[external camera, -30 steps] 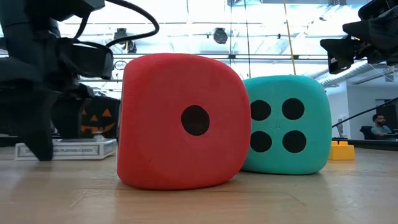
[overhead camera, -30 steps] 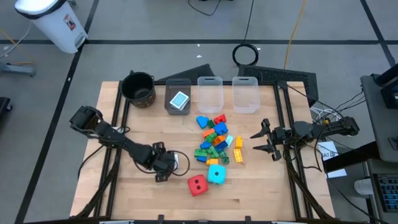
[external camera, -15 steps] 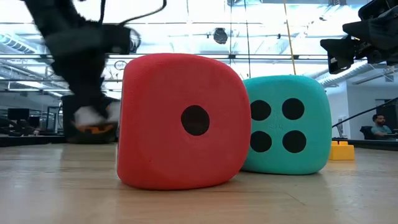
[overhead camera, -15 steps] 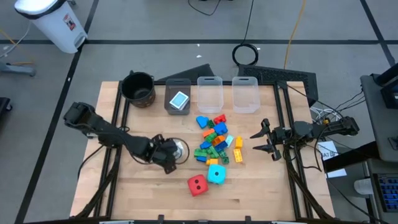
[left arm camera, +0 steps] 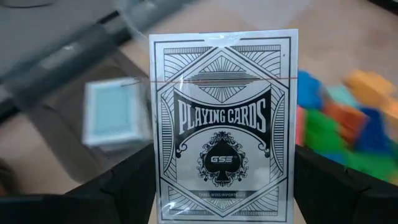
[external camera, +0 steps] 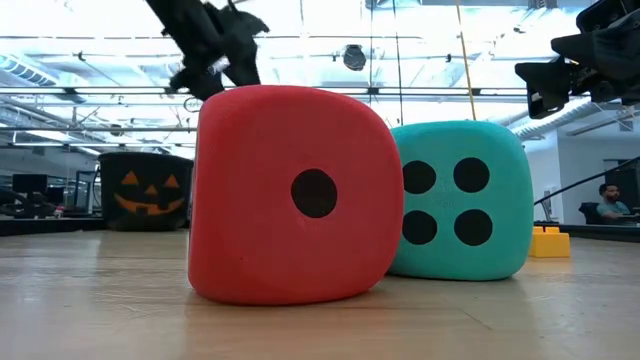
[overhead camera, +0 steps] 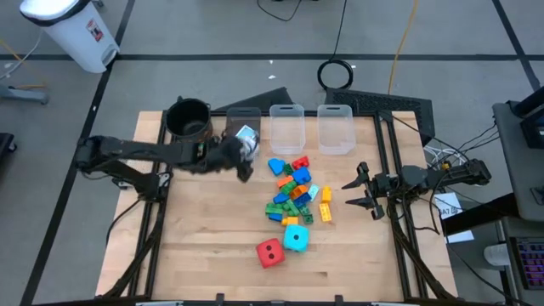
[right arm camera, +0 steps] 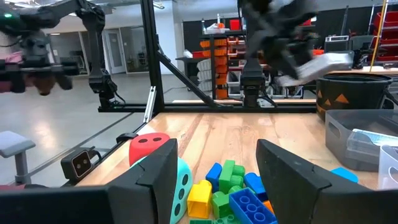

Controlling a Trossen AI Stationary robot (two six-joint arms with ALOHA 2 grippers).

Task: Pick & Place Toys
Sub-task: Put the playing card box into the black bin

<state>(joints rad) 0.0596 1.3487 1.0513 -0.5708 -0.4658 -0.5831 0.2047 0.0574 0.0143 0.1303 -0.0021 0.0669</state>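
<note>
Left gripper (overhead camera: 242, 151), seen from above, reaches across the far part of the table (overhead camera: 204, 255) and is clamped on a pack of playing cards (overhead camera: 247, 144), just over the grey bin (overhead camera: 242, 127) that stands between the black pot (overhead camera: 189, 120) and two clear bins (overhead camera: 286, 127); another blue-backed pack lies in that grey bin, mostly hidden by the arm. In the same view the pile of small bricks (overhead camera: 293, 189) sits mid-table, with the red cube (overhead camera: 269, 252) and the cyan cube (overhead camera: 297, 237) touching each other nearer the front edge, and the right gripper (overhead camera: 357, 195) waits above the table's right side with its fingers apart and nothing between them. From table height the red cube (external camera: 295, 195) fills the middle, the cyan cube (external camera: 462, 200) against it, a yellow brick (external camera: 549, 242) far off to one side, the pot (external camera: 148, 190) with its pumpkin face behind, and the left arm high above the red cube. The left wrist camera shows the pack (left arm camera: 224, 124) upright between the dark fingers (left arm camera: 134, 186), its face reading PLAYING CARDS, the blue-backed pack (left arm camera: 115, 115) behind it and blurred bricks (left arm camera: 342, 124) beside. The right wrist camera looks over the bricks (right arm camera: 233, 186) and both cubes (right arm camera: 149, 146) to the grey bin (right arm camera: 364, 134) and pot (right arm camera: 354, 93), with the left gripper (right arm camera: 314, 68) carrying the pack above them.
</note>
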